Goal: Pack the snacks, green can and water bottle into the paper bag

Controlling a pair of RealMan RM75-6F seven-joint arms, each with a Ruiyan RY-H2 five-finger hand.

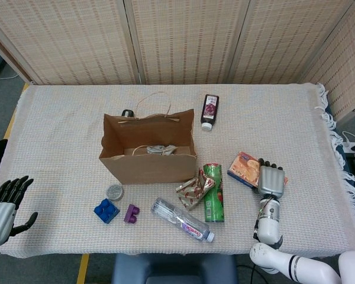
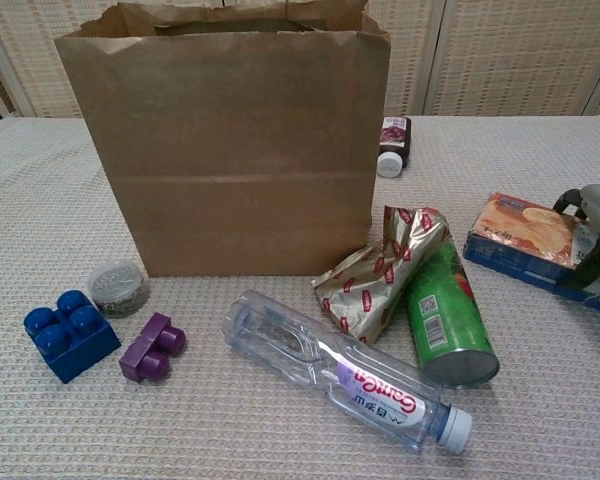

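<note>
The brown paper bag (image 1: 148, 157) (image 2: 230, 150) stands upright and open-topped at the table's middle. To its right lie a gold foil snack pack (image 1: 194, 188) (image 2: 380, 270) and the green can (image 1: 213, 192) (image 2: 445, 310) on its side. In front of them lies the clear water bottle (image 1: 182, 219) (image 2: 330, 365). Further right is an orange and blue cracker box (image 1: 244, 168) (image 2: 525, 235). My right hand (image 1: 271, 180) (image 2: 598, 225) grips its right end, fingers over the top. My left hand (image 1: 3, 207) hangs open past the table's front left corner.
A dark juice bottle (image 1: 209, 111) (image 2: 391, 145) lies behind the bag on the right. Left of the water bottle sit a blue block (image 1: 106, 210) (image 2: 70, 333), a purple block (image 1: 131, 213) (image 2: 152, 347) and a small round tin (image 1: 114, 191) (image 2: 118, 287).
</note>
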